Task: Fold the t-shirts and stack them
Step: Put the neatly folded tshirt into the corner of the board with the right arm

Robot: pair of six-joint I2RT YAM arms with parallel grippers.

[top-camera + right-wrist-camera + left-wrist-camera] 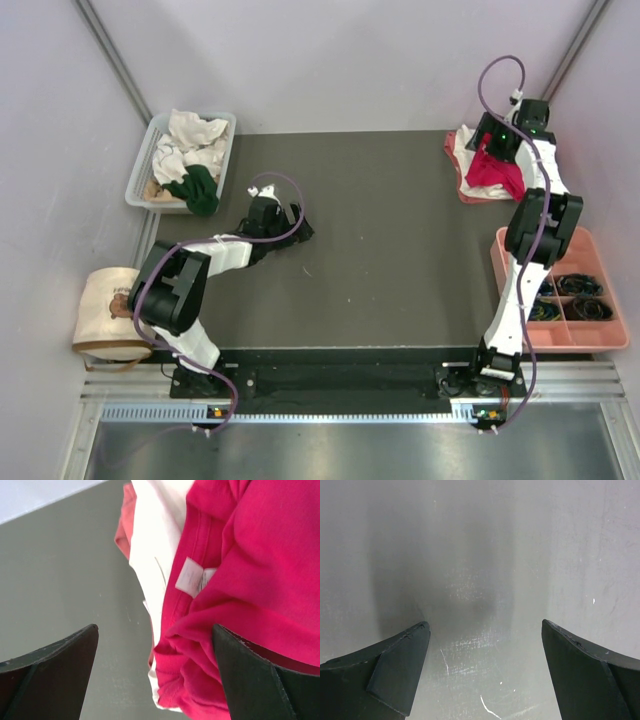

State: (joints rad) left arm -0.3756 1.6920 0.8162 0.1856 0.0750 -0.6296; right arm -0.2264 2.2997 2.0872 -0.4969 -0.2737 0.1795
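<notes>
Though apart, basket (137,172) left, red t-shirt (495,172) right.

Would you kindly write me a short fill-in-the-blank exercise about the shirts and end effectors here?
1. The red t-shirt below the right end effector has a ____ neck label.
2. The basket holds cream-white t-shirts and a dark ____ one.
3. The left end effector is ____, with only bare table below it.
Missing words: white; green; open.
</notes>
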